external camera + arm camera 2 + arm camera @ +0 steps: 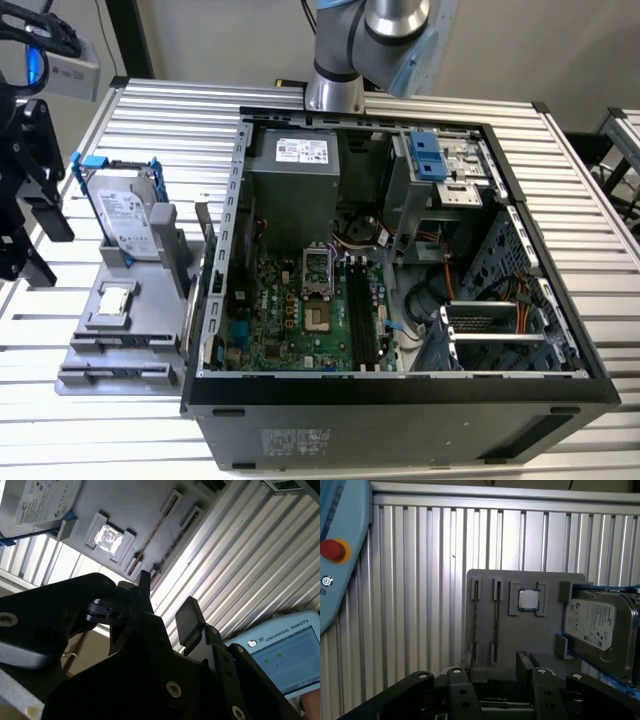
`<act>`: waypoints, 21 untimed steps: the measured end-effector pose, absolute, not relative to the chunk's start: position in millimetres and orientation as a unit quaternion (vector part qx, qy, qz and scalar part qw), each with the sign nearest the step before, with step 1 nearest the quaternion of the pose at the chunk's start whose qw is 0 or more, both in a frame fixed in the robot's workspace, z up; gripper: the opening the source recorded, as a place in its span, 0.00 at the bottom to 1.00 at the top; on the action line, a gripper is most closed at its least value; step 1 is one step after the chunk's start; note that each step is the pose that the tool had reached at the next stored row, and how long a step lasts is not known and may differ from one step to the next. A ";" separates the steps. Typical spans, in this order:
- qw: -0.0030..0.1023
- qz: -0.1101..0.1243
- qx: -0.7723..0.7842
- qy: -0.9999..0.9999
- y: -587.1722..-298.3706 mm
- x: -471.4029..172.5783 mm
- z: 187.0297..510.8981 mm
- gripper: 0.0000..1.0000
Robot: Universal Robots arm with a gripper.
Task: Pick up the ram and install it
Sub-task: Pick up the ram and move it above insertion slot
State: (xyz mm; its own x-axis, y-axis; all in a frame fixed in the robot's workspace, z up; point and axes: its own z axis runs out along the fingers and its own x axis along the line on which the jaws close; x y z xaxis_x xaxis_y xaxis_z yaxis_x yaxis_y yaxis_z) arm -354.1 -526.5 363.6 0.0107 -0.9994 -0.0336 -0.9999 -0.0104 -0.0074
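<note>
Currently the black gripper (490,670), jaws wide and empty, hangs near the matte grey tray (150,310) at the exterior view's left. Thin ram (496,622) stands edge-on in its slot.

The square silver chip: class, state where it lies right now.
The chip lies in a recess of the grey tray, at the exterior view's left beside the computer case, between the hard drive and the tray's long slots.
</note>
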 end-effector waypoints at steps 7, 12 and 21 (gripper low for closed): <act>0.012 0.012 -0.707 0.707 -526.5 -354.7 358.2 1.00; 0.011 0.013 -0.706 0.708 -526.6 -355.0 353.7 1.00; 0.011 0.013 -0.706 0.708 -526.5 -356.3 346.1 1.00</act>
